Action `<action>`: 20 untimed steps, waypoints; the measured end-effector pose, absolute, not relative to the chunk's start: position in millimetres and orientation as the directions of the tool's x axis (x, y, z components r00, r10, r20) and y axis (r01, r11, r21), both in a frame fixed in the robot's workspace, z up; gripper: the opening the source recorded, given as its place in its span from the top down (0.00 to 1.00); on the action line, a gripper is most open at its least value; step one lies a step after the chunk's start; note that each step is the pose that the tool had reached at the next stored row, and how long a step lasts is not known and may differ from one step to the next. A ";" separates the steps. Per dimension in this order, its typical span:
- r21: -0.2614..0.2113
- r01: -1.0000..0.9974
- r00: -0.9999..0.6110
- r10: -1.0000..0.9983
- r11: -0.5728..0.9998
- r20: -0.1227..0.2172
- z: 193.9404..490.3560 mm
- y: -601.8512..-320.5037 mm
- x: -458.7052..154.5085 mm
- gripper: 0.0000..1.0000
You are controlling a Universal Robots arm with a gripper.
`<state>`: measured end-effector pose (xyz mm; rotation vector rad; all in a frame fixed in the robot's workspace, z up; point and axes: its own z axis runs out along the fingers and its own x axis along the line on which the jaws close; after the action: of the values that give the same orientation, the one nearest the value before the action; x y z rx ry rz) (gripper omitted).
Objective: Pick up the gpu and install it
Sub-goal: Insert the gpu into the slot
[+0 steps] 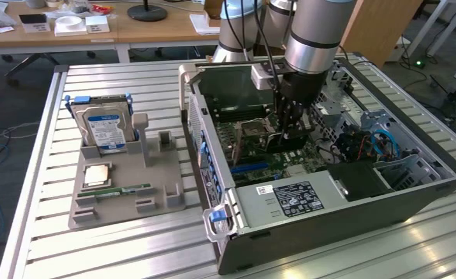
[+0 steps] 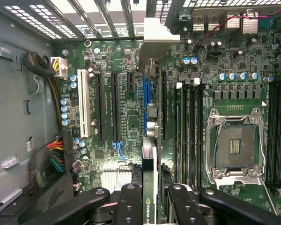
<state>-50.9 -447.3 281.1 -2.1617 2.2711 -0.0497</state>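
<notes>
The gpu [image 1: 284,143] is a thin dark card hanging upright inside the open computer case [image 1: 413,192], just above the motherboard. My gripper [image 1: 286,132] is shut on its top edge. In the wrist view the gpu [image 2: 149,154] appears edge-on between the black fingers [image 2: 129,204], with its silver end bracket [image 2: 155,37] toward the case's rear grille. The card's edge runs along the blue expansion slot [image 2: 146,98]. I cannot tell whether it touches the slot.
A grey holder [image 1: 127,200] beside the case, on the exterior view's left, carries a hard drive [image 1: 104,129], a processor [image 1: 97,174] and a RAM stick [image 1: 125,189]. Around the card lie a white slot [image 2: 84,108], black slots, the processor socket [image 2: 236,145] and cable bundles [image 2: 51,159].
</notes>
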 end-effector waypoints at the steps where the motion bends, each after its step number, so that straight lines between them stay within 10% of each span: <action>1: -0.027 -0.998 -0.050 -0.999 0.049 0.018 281.1 -447.3 -50.9 0.74; 20: -0.015 -0.999 -0.049 -0.999 0.049 0.013 280.4 -447.3 -51.2 0.74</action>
<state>-51.2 -447.3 280.4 -2.1649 2.2742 -0.0312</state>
